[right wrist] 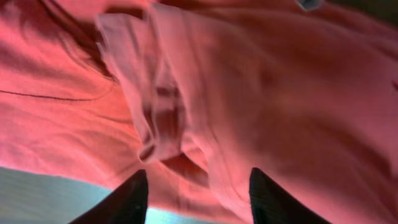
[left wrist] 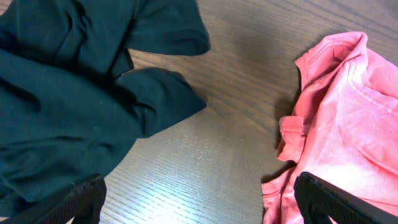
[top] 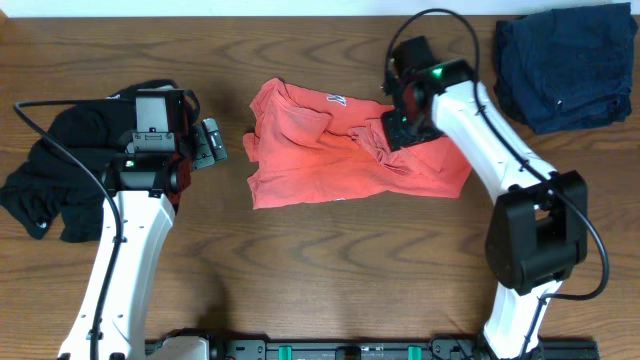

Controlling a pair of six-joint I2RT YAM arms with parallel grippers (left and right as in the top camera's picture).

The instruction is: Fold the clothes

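A crumpled coral-red shirt [top: 330, 150] lies in the middle of the wooden table. My right gripper [top: 400, 128] hangs over its right part with jaws open; in the right wrist view [right wrist: 198, 198] bunched red folds [right wrist: 186, 112] lie between and ahead of the fingers, not pinched. My left gripper [top: 212, 145] is open and empty just left of the shirt; in the left wrist view [left wrist: 199, 202] its fingers straddle bare wood, with the shirt's edge [left wrist: 336, 118] to the right.
A black garment [top: 55, 175] lies heaped at the table's left, under the left arm, and shows in the left wrist view [left wrist: 74, 93]. A dark navy garment [top: 565, 65] lies at the back right corner. A rail runs along the front edge [top: 350, 348].
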